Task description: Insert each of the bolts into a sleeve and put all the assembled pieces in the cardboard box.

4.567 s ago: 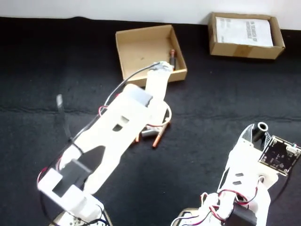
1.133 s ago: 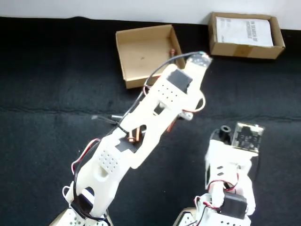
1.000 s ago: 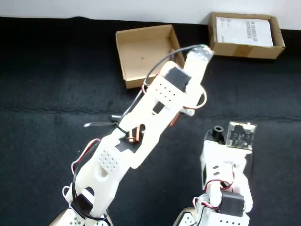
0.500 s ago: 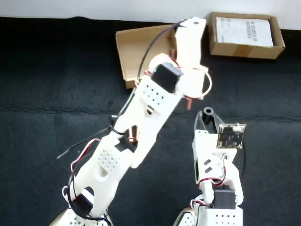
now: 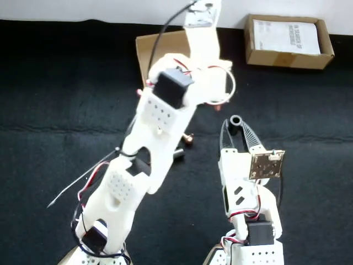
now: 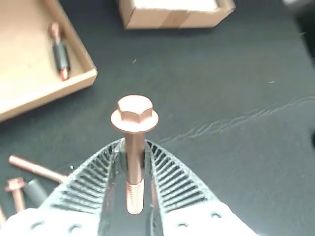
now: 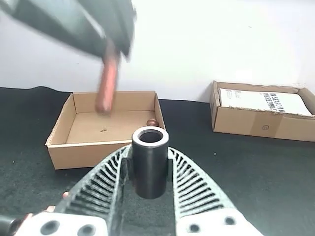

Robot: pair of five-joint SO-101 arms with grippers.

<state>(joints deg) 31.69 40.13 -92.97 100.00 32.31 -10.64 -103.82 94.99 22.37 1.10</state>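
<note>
1. Left pincer. The left pincer (image 6: 134, 146) is closed on a copper-coloured hex-flange metal bolt (image 6: 134, 117). Its fingers clamp the shank. The flanged head stands clear beyond the fingertips, and the threaded end sticks out free below the fingers.

2. Right pincer. The right pincer (image 7: 149, 152) is closed on a black cylindrical sleeve (image 7: 150, 172). The sleeve is held upright with its open bore facing up.

3. Relation of parts. In the high view the bolt is near the sleeve but apart from it, on the side toward the open brown cardboard box (image 7: 88, 152). The bolt is not in the sleeve. In the right wrist view the left pincer and its bolt sit higher than the sleeve mouth and appear blurred.

4. Cardboard box. The box stands on the black cloth-covered table (image 6: 236, 88), toward the far edge by the white wall. One assembled piece (image 6: 59, 51), a copper bolt through a dark sleeve, lies inside against a side wall. In the high view the left arm crosses over part of the box.

5. Other items. A second cardboard box (image 5: 281, 61) holding a white printed sheet (image 5: 287, 36) stands beside the first, apart from it. Loose parts lie on the table near the left arm: a long copper-coloured bolt lying flat (image 6: 34, 168), a shorter copper bolt (image 6: 15, 189), and a dark loose sleeve (image 6: 37, 191) just beside the shorter bolt.
</note>
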